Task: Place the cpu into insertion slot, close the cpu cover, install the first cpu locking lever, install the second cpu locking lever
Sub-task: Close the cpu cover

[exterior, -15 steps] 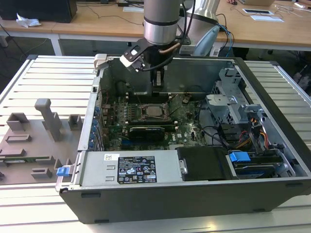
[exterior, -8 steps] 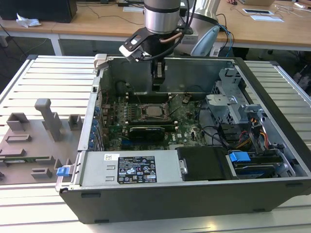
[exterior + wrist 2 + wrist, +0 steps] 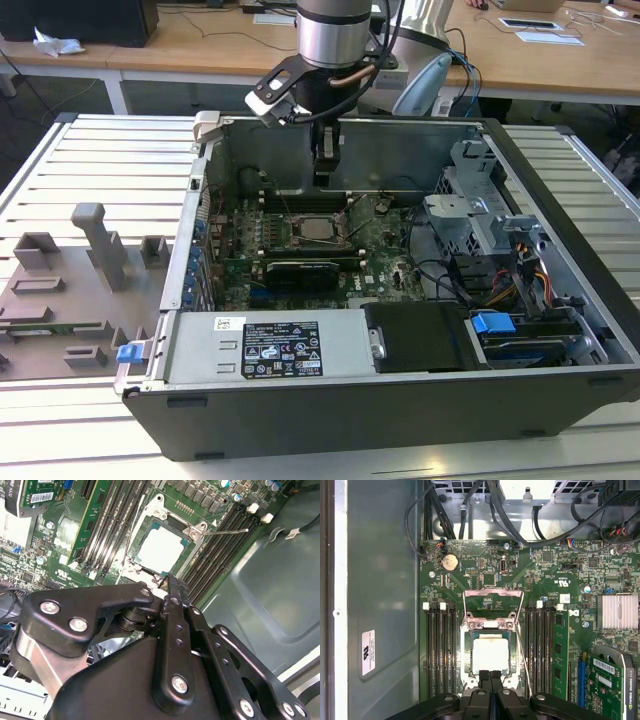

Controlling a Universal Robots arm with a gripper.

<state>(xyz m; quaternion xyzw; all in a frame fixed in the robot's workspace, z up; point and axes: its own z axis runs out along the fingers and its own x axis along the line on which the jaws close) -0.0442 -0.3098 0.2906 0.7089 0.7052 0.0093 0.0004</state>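
Note:
The cpu (image 3: 490,652) lies flat in the insertion slot (image 3: 468,652), its pale metal top facing up; in the exterior view the cpu (image 3: 320,228) sits mid-board. The cpu cover (image 3: 492,594) stands swung open on the far side of the slot from my fingers. A thin wire lever (image 3: 522,655) rises free beside the slot, and the second wrist view shows the lever (image 3: 227,530) sticking out past the cpu (image 3: 160,550). My gripper (image 3: 490,676) hangs above the slot's near edge, fingers pressed together and holding nothing; it also appears in the exterior view (image 3: 322,178) and the second wrist view (image 3: 170,585).
The green motherboard (image 3: 385,245) lies inside an open computer case (image 3: 560,200). Black memory slots (image 3: 440,650) flank the socket on both sides. A graphics card (image 3: 612,680), heatsink (image 3: 617,611) and cables (image 3: 450,270) crowd one side. A grey fixture (image 3: 70,290) sits at the exterior view's left.

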